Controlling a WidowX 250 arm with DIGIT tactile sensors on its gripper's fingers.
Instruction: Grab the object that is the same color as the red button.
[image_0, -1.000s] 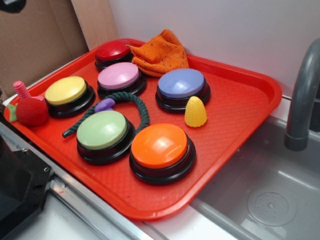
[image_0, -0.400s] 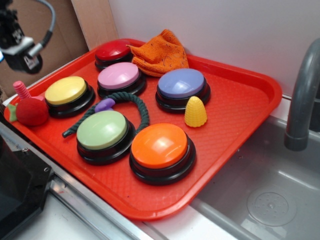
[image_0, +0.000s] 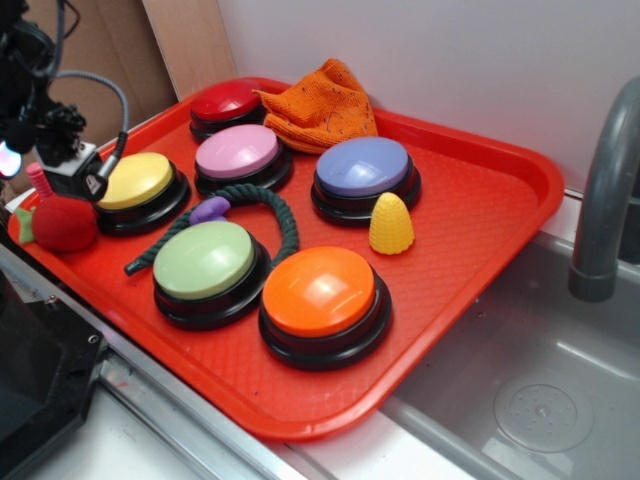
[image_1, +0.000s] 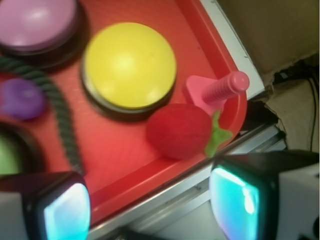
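Your red tray (image_0: 480, 200) carries six buttons; the red button (image_0: 228, 103) sits at its far corner, beside the orange cloth (image_0: 322, 105). The gripper (image_1: 150, 205) hangs above the tray's near-left corner, jaws spread wide and empty. You're in the approach step. The red ball toy (image_1: 180, 131) lies just beside the yellow button (image_1: 129, 65), against the pink peg (image_1: 220, 90). Next, centre over the toy, descend, and close without catching the peg.
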